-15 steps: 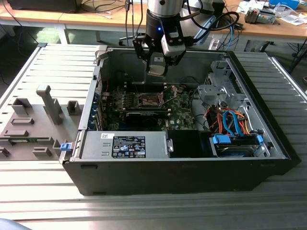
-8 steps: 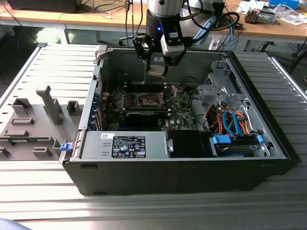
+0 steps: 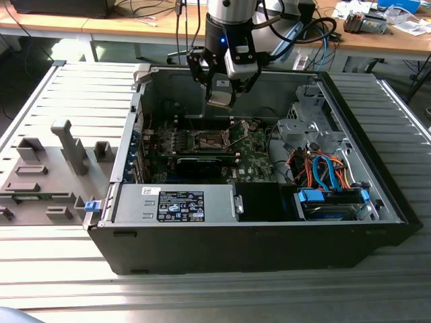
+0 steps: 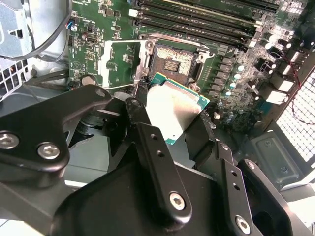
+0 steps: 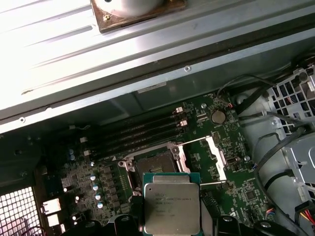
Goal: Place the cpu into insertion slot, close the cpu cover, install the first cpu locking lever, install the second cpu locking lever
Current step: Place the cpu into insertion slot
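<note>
1. The cpu (image 5: 172, 204) has fine engraved print on its top, too small to make out. A black-and-white label (image 3: 180, 205) sits on the grey power supply box, along the computer case (image 3: 202, 235) wall nearest the exterior camera.
2. The cpu is a thin plate with a matte silver-grey metal lid on a green rim. It is nearly square, with no clear long axis, and its edges run roughly in line with the socket's rim. The lid faces up.
3. The gripper (image 3: 221, 94) has black metal fingers (image 4: 140, 115), and its jaws are clamped on 2 opposite cpu edges.
4. The cpu hangs over the green motherboard (image 5: 103, 172), well above the insertion slot (image 5: 155, 167).
5. The slot is an uncovered dark square with a metal rim, beside the long black memory slots (image 5: 142, 130).
6. The cpu cover (image 5: 216, 157) is a silvery windowed frame, swung open beside the slot.
</note>
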Action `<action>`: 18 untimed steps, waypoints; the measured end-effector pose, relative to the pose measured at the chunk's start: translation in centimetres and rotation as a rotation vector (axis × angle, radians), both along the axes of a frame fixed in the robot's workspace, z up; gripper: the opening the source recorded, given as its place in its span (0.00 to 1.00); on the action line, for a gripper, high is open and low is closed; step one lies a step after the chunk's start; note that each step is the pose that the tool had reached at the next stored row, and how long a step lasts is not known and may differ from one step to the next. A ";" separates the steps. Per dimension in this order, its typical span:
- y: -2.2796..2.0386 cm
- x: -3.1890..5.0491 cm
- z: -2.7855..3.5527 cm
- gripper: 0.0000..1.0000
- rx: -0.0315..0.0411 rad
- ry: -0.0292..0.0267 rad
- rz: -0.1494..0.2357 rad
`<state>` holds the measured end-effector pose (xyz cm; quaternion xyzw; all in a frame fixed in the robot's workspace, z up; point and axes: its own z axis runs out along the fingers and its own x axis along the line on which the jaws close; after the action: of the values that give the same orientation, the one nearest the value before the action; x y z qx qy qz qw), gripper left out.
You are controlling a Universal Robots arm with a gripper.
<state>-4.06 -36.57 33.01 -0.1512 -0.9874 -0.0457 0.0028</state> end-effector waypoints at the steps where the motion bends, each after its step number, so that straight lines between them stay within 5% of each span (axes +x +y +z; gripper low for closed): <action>1: 0.00 0.00 0.00 0.54 0.0000 0.0000 -0.003; 18: 0.00 0.00 0.00 0.54 0.0000 0.0000 -0.053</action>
<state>-4.06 -36.57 33.01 -0.1774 -0.9831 -0.0457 0.0016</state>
